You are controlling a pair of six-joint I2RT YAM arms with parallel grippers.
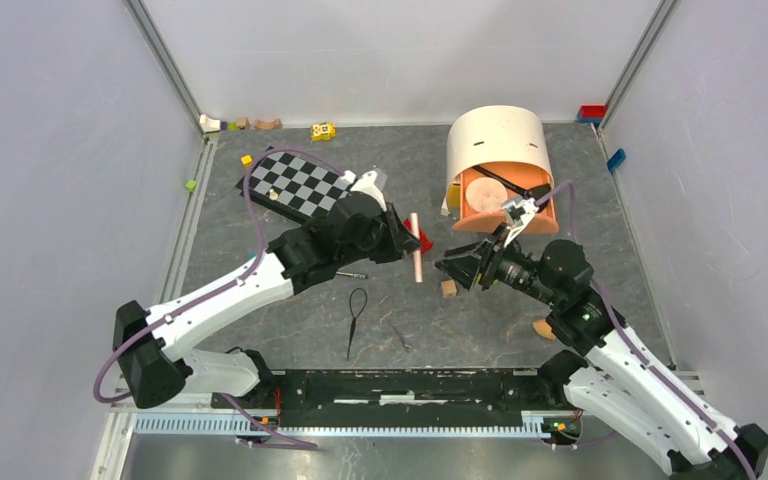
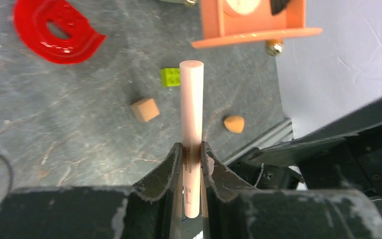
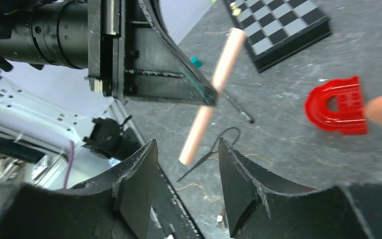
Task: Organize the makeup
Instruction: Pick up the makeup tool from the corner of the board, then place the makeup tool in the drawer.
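Now, left side of the table [image 1: 460, 330]: one checkered palette [image 1: 295, 185] lying flat, well apart from both grippers. One black loop tool [image 1: 357, 318] lies nearer the arm bases.

Centre: left gripper [image 2: 191, 149] clenched on the pink stick [image 2: 191, 99], pinched partway along its length, both ends free, held off the table. Count: one stick.

Judged handling: light, rigid, smooth-sided cylinder with no give, so narrow pads may let it swivel or slide. Best taken across its diameter on a free end, clear of the left fingers.

One red curved piece [image 2: 54, 30] lies below it; not makeup.

Right of centre: right gripper [image 3: 186, 147], jaws parted, grasping nothing, facing the stick's nearer end. Near it, and apart as far as the overhead view shows. One wooden block [image 1: 448, 288] lies just beside this gripper.

Right: one orange tray [image 1: 545, 210] under a white arched cover [image 1: 495, 135]. It holds one round peach compact [image 1: 482, 193] and one black-handled brush [image 1: 500, 180].

Far right, near edge: one orange teardrop sponge [image 1: 543, 328], loose on the table.
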